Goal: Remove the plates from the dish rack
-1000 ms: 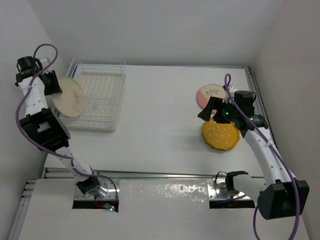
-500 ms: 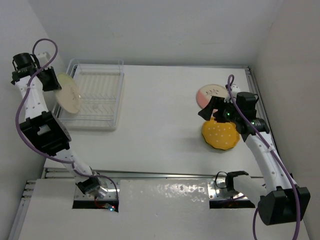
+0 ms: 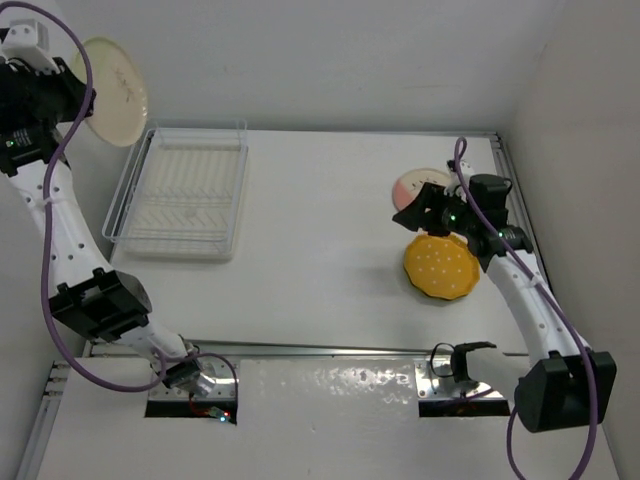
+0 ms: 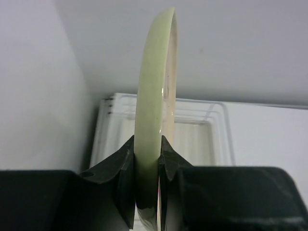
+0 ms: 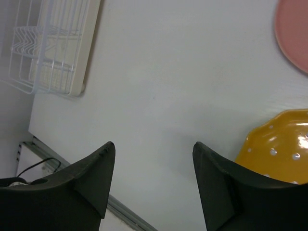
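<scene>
Our left hand (image 4: 147, 147) pinches the cream plate (image 4: 155, 67) on edge, its rim pointing up. Our right hand (image 5: 154, 149) is spread.

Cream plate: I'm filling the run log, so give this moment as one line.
left gripper: shut on cream plate, held clear of empty dish rack | right gripper: open, empty, near orange plate

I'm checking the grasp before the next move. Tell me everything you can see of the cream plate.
The cream plate is round, glossy and ceramic-looking, with a pale greenish-cream rim and faint marks on its face. It stands on edge in the air, high above the dish rack, and touches only the left gripper, which is shut on its lower rim.
</scene>
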You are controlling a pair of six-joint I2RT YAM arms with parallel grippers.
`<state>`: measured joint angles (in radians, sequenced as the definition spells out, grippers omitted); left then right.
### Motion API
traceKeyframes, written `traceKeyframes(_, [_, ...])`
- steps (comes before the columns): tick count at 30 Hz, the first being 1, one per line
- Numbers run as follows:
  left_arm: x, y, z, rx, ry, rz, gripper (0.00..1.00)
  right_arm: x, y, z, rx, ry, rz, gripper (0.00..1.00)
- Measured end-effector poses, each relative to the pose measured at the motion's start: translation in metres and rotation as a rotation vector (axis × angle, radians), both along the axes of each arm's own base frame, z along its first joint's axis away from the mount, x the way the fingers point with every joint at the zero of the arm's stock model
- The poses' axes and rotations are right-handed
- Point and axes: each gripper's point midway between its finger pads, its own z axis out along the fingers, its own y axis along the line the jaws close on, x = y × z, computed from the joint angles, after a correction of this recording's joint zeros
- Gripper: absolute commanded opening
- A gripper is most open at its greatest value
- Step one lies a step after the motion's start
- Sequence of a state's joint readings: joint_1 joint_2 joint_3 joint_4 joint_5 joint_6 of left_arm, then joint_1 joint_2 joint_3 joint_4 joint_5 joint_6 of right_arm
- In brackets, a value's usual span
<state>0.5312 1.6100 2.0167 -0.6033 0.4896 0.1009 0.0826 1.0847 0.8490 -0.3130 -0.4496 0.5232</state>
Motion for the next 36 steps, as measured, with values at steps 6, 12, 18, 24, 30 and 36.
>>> traceKeyframes(6, [0.022,-0.125,-0.027,-0.111,0.068,-0.335,0.00,0.038,0.055,0.037,0.031,-0.024,0.146,0.87])
traceKeyframes(12, [-0.009,-0.285,-0.104,-0.273,0.320,-0.820,0.00,0.077,0.119,0.079,0.115,-0.150,0.302,0.99])
traceKeyframes(18, [-0.036,-0.317,-0.113,-0.313,0.368,-0.993,0.00,0.088,0.146,0.065,0.122,-0.161,0.387,0.96])
traceKeyframes(24, [-0.056,-0.341,-0.111,-0.317,0.346,-1.141,0.00,0.086,0.163,0.068,0.143,-0.208,0.439,0.62])
traceKeyframes(30, [-0.065,-0.353,-0.119,-0.349,0.355,-1.211,0.00,0.079,0.169,0.071,0.238,-0.217,0.492,0.04])
traceKeyframes(36, [-0.066,-0.346,-0.117,-0.414,0.370,-1.211,0.15,0.064,0.175,0.077,0.322,-0.254,0.567,0.00])
